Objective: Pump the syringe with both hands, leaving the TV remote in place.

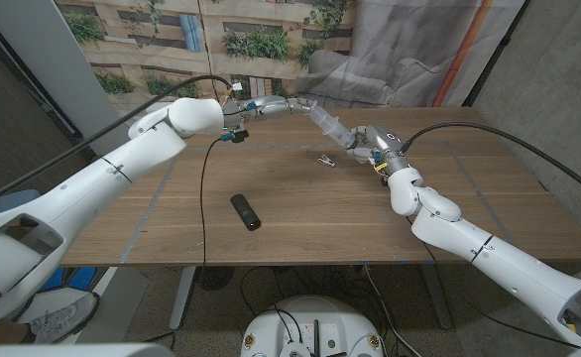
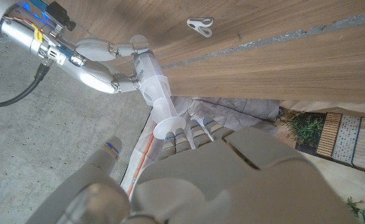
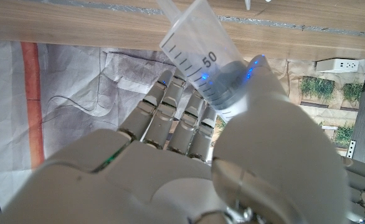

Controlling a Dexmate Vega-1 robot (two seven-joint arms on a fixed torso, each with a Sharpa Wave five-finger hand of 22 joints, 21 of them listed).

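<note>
Remote (image 1: 245,211) on table | syringe (image 1: 327,124) held in right robot hand

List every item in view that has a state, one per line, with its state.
syringe: lifted off the table, tilted, held by the right hand.
left hand: fingers at the syringe's plunger end.
right hand: grips the syringe barrel.
TV remote: lying flat on the table, untouched.
white clip: lying on the table, free of both hands.
</note>
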